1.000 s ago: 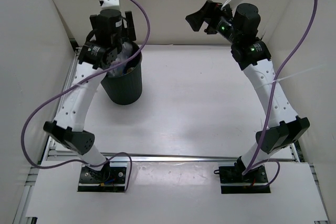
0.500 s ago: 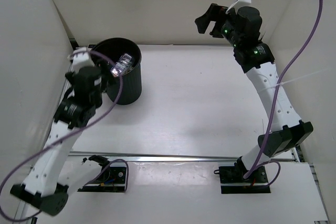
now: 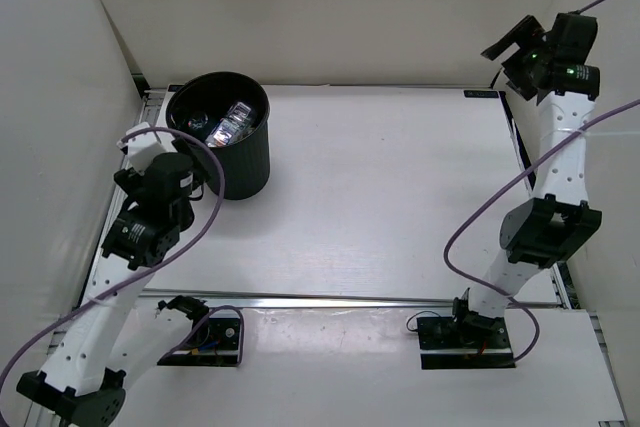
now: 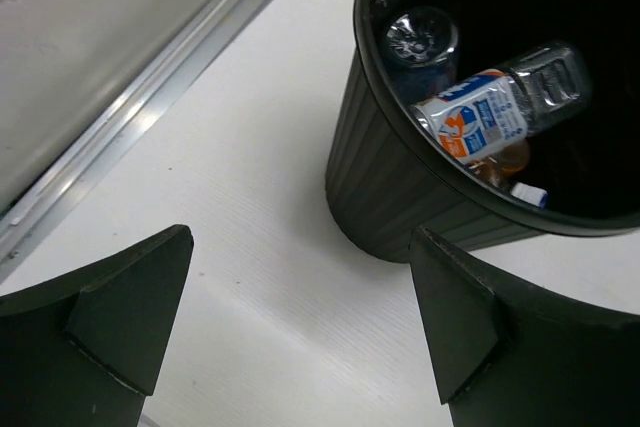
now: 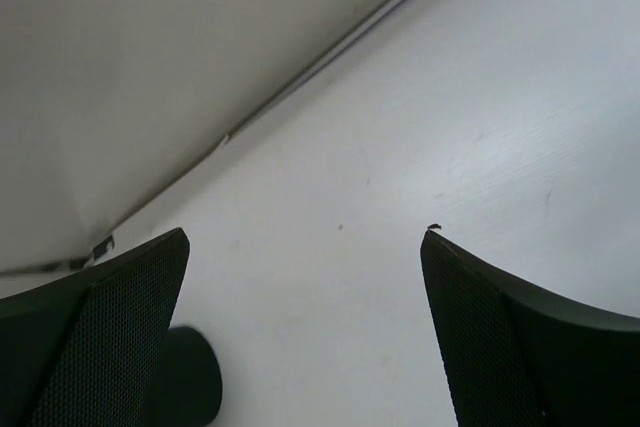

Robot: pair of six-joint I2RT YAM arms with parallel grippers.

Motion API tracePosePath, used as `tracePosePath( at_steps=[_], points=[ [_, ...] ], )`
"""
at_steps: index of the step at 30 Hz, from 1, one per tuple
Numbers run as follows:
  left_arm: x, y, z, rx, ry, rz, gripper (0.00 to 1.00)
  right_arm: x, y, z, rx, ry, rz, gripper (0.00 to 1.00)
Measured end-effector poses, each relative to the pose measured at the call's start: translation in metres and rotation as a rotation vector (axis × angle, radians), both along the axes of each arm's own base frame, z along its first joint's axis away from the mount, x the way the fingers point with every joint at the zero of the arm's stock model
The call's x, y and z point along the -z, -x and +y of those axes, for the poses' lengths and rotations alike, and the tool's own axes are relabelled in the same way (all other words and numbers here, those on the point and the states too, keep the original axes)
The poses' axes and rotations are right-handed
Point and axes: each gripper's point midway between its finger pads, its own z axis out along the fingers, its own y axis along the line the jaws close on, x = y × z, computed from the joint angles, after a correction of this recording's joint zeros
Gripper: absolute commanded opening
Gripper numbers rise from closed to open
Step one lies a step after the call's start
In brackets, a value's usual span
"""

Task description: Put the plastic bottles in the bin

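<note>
Standing in the upper left of the top view, the bin [image 3: 240,167] holds the plastic bottles [image 4: 490,117], with a white-blue-red labelled one uppermost. Below it, the jaws of the left arm [image 3: 150,212] are spread wide and empty. At upper right, the jaws of the right arm [image 3: 558,147] are also spread and empty, over the table [image 3: 380,177].

The bin [image 3: 238,162] stands in the far left corner of the tabletop [image 3: 380,187], near the left wall [image 3: 60,97] and back wall [image 3: 330,7]. Its mouth is open from above. The left arm [image 3: 150,215] crowds its near-left side. Open tabletop extends from the bin to the right wall [image 3: 618,207].
</note>
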Motion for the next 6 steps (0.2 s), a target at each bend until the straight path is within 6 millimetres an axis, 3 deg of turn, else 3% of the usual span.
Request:
tracePosePath(
  at_steps=[6],
  points=[
    [0.006,-0.005,0.008,-0.06,-0.061,0.044,1.0,0.023,0.004,0.045,-0.182,-0.102,0.069,1.0]
  ],
)
